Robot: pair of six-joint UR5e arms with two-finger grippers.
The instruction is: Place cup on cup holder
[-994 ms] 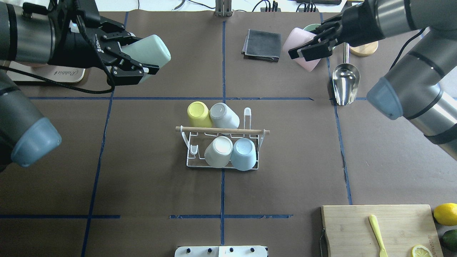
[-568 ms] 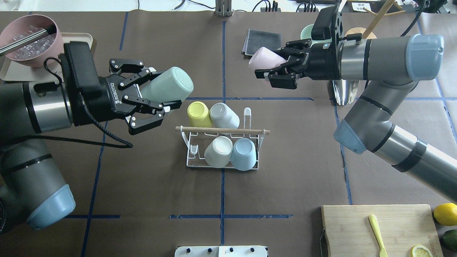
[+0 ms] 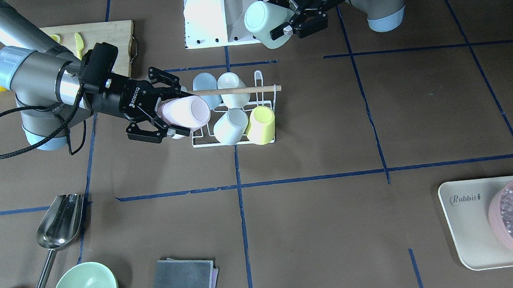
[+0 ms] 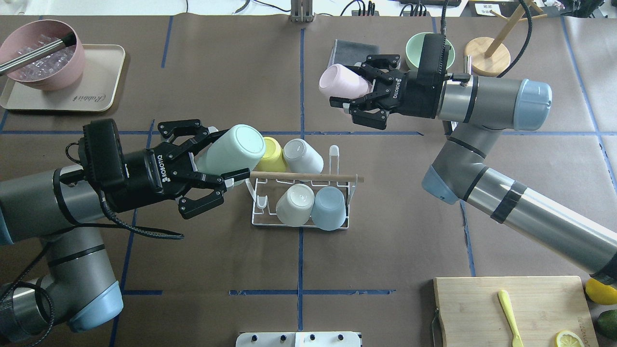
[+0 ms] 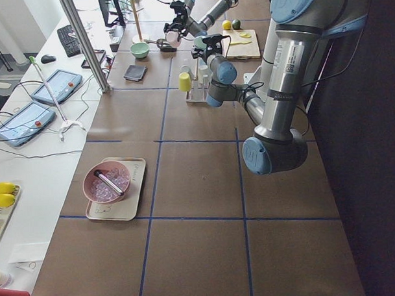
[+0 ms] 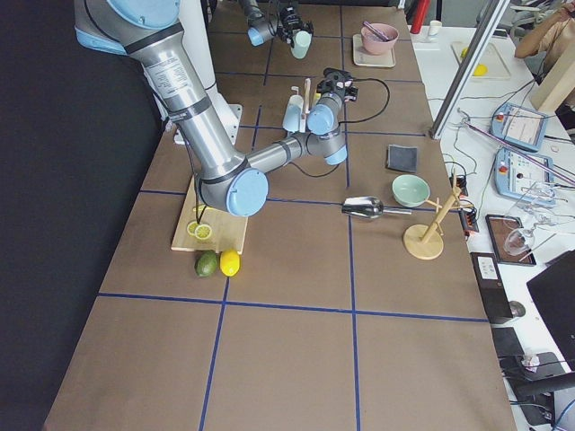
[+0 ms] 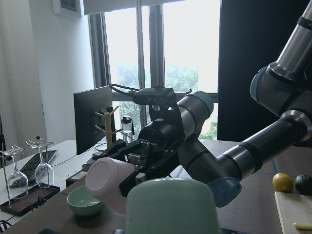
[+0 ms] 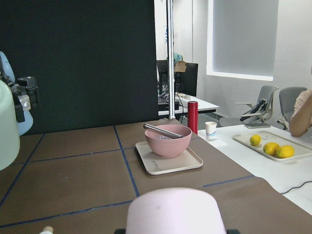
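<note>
Pink cup [image 8: 175, 210] fills bottom centre, cut by lower edge. Mint cup [image 8: 7, 126] cut by left edge. On brown table [image 8: 73, 170], blue tape lines. Mid-table: pink bowl [image 8: 165, 144] on cream tray [image 8: 187, 163], metal tool [image 8: 158, 128] across the rim. On the white desk [image 8: 229, 144] beyond: red bottle [image 8: 193, 117], paper cup [image 8: 210, 128], 3 lemons [image 8: 270, 147].
</note>
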